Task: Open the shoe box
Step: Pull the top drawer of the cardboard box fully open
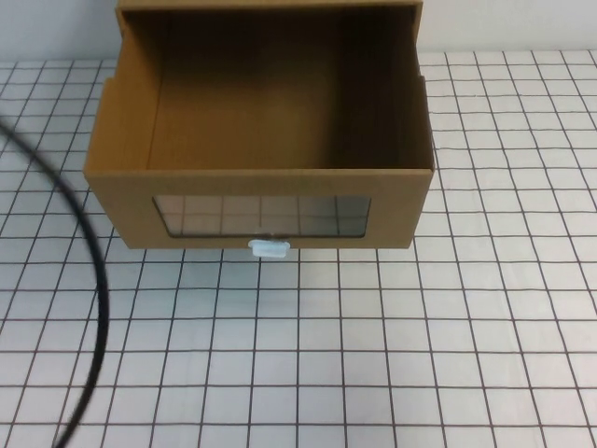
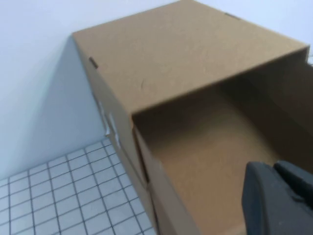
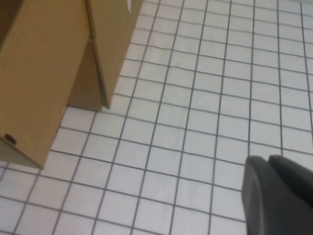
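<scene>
The brown cardboard shoe box (image 1: 270, 177) stands at the back of the tiled table, with its drawer pulled out toward me and its inside bare. The drawer front has a clear window (image 1: 261, 215) and a small white pull tab (image 1: 269, 247) under it. Neither arm shows in the high view. In the left wrist view my left gripper (image 2: 275, 167) hangs shut and holding nothing over the open drawer (image 2: 215, 142), beside the box's outer shell (image 2: 186, 54). My right gripper (image 3: 268, 159) is shut and empty above the tiles, off the side of the box (image 3: 44, 73).
A black cable (image 1: 93, 280) curves across the left of the table. White tiles with dark grid lines (image 1: 373, 355) stretch in front of and to the right of the box. A pale wall stands behind the box.
</scene>
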Tool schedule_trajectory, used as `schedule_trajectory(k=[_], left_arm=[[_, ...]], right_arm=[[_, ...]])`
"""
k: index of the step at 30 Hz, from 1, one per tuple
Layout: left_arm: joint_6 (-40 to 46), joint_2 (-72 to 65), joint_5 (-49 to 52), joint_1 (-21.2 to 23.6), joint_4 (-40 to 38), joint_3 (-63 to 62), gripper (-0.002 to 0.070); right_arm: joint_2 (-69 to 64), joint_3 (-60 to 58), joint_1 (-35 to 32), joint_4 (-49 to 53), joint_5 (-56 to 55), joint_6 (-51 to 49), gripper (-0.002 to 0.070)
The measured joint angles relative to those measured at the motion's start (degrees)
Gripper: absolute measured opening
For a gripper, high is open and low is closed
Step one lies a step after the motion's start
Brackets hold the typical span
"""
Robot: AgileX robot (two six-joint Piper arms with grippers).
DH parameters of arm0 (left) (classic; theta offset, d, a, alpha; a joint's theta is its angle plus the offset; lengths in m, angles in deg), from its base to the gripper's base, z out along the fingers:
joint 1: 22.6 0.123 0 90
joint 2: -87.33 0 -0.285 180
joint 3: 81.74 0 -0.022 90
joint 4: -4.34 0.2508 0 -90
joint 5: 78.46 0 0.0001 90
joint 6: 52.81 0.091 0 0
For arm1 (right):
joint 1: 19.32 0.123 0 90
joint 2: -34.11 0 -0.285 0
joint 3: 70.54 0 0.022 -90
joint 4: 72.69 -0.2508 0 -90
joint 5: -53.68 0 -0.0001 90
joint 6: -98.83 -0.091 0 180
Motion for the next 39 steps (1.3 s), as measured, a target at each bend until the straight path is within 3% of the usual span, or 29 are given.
schedule_trajectory(k=[7,12,19,39], left_arm=[[0.2,24.8,-14.2,0.0,-0.2,29.4,-0.0002],[0.0,40.5,-18.0,0.0,-2.6,43.8,-0.0002],[-0.1,45.0,-24.3,0.0,-4.0,59.5,-0.0002],[-0.1,45.1,-25.5,0.0,-2.9,62.3,-0.0002]], right_arm=[[10.6,-13.5,-0.1,-4.7,-14.5,1.0,-0.0013],[16.7,-20.7,-0.1,-7.5,-22.7,1.2,-0.0013],[18.5,-23.9,-0.1,-9.6,-27.7,1.2,-0.0013],[18.5,-23.9,-0.5,-10.2,-28.6,1.2,-0.0013]])
